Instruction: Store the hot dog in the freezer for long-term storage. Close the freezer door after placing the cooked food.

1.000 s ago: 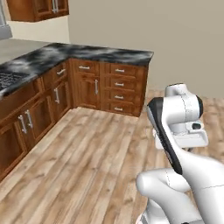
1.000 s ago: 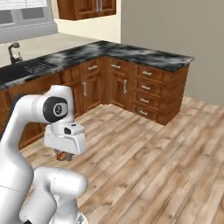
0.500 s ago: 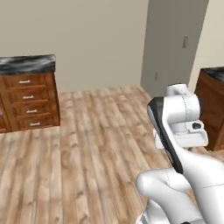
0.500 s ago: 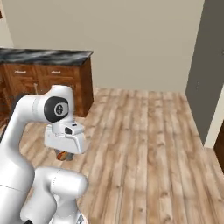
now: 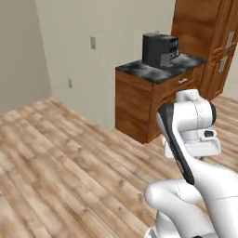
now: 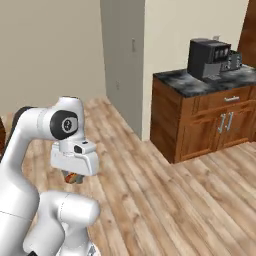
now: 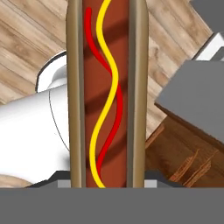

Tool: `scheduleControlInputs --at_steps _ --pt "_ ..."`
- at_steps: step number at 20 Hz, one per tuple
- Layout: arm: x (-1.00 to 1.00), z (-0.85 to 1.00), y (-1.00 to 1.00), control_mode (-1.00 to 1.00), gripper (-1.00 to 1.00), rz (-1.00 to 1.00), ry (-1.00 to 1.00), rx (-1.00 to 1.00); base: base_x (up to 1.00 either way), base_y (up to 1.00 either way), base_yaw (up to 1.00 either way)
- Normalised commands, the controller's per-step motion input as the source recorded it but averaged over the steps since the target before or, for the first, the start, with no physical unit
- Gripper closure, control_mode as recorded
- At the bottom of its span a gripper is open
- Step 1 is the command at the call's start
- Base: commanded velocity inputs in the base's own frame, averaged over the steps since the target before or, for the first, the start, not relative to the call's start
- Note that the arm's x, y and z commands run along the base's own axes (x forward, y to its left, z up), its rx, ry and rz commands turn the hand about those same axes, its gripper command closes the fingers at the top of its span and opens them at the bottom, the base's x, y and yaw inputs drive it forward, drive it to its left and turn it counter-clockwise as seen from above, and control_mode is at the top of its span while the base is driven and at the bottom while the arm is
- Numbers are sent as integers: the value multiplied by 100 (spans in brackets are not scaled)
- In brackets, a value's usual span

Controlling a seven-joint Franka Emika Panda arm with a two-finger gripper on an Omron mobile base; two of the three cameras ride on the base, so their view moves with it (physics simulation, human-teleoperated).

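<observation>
My gripper (image 6: 73, 176) is tucked in close over my own base, hanging low under the wrist, and its fingers are clamped on the hot dog (image 7: 106, 94). In the hand view the food stands right in front of the camera and runs up through the middle of the picture: a reddish-brown sausage between two tan bun halves, with a yellow squiggle and a red squiggle winding along its length. From the right base view I catch just a small orange-red bit of it (image 6: 73, 177) peeking out beneath the hand; the fingertips themselves are hard to make out there, so I go by the close view for the grip.

Below and around me lies the wooden plank floor (image 5: 60, 172), bare on my near left.

Farther off, to the right, stands a brown wooden cabinet (image 6: 200, 122) with a dark marbled countertop (image 5: 160, 69). A black coffee machine (image 5: 159, 49) sits on that top, toward its far side. Past the cabinet, at the far right, rise taller brown wooden cupboards (image 5: 207, 42).

Behind it all is a beige wall (image 5: 93, 56) with a jutting corner, carrying a small light switch plate (image 5: 93, 42) and a low outlet (image 5: 70, 83).
</observation>
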Motion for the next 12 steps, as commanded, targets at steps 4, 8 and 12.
scheduleControlInputs --at_steps 4,8,12 --pt "0 0 0 100 100 0 0 0 36 8 -86" --pt "0 0 0 100 100 0 0 0 44 15 -83" --pt "0 0 0 100 100 0 0 0 54 27 -78"
